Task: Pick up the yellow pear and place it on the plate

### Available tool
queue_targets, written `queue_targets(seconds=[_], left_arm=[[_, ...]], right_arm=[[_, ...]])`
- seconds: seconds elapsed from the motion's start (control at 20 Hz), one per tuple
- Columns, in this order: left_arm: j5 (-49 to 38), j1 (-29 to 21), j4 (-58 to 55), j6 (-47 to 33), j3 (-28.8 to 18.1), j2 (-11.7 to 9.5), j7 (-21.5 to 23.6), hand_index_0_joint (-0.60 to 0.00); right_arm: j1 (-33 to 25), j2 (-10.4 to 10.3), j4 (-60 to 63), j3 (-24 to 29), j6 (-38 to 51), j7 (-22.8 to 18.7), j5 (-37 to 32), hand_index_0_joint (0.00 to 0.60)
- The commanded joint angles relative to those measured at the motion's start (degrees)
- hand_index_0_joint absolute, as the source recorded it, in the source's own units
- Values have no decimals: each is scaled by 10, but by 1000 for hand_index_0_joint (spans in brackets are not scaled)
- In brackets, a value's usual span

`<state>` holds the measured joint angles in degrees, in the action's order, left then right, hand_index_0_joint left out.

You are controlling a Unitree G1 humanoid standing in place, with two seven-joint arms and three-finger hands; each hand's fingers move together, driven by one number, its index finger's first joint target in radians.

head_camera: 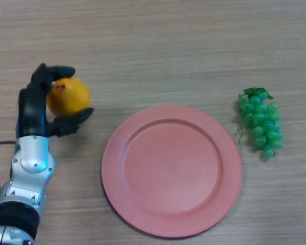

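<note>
Yellow pear (68,96) (unlabelled) in left hand (36,104).

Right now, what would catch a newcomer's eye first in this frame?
Most likely the big pink plate in the middle of the wooden table, with nothing on it. Next, at the left, the robot's left hand curled around the yellow pear, beside the plate. A bunch of green grapes lies off the plate's right edge; the right hand is out of view.

Yellow-orange pear (68,95), round, left of pink plate (172,171), plate flat, round
</note>
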<state>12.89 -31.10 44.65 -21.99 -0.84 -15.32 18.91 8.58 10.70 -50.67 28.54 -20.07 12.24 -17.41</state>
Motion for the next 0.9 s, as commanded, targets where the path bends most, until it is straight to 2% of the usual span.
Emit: queue_targets(seconds=[0.05,0.1,0.2,0.35,0.5,0.6,0.7,0.85,0.9], left_arm=[[-1,13,-136,0,4,7,-48,-600],[-5,36,-199,37,13,24,-73,-600],[-53,83,-301,89,61,39,-109,-600],[-47,122,-349,103,138,44,-95,-600],[-22,143,-344,128,183,44,-82,-600],[-11,147,-344,166,193,44,-103,-600],[-1,140,-321,155,191,44,-76,-600],[3,137,-303,149,186,44,-76,-600],[4,138,-303,150,186,44,-77,-500]], right_arm=[[-3,8,-35,36,64,-8,-10,0],[-2,7,-36,36,62,-8,-15,0],[0,5,-31,26,64,-7,-12,0],[-7,10,-31,18,56,-10,-13,0],[-13,14,-27,-1,49,-15,-5,0],[-17,19,-29,-9,40,-13,-7,0],[-19,19,-20,-21,47,-11,-2,0],[-26,26,-9,-38,50,-11,18,0],[-28,27,-9,-39,49,-10,19,0]])
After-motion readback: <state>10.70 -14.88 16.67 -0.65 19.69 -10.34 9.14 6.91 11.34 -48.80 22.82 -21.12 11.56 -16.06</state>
